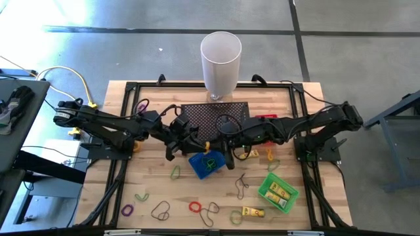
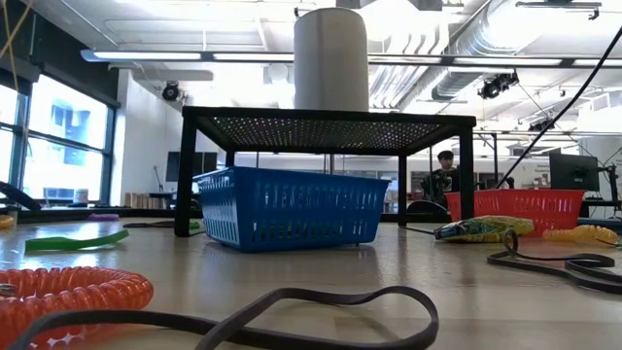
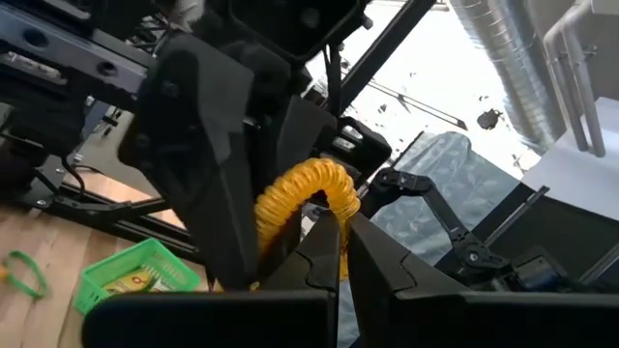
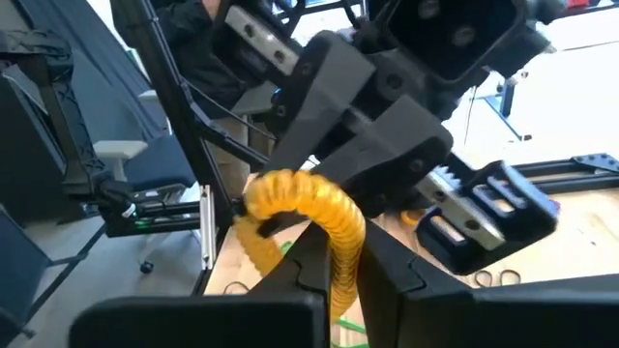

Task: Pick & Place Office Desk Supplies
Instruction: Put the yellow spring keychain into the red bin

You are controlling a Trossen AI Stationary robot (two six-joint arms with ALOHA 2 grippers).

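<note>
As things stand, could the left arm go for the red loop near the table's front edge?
Probably not yet. The left gripper is shut on the yellow coil, which the right gripper also pinches, above the blue basket. The red loop lies uncovered, so only the occupied gripper hinders it.

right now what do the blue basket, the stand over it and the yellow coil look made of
Blue basket: probably moulded plastic, with evenly slotted walls and a slight sheen. Black stand: likely painted perforated metal, fine holes in a flat top on square legs. Yellow coil: seemingly glossy translucent plastic, tightly ribbed turns, bent in an arc.
</note>
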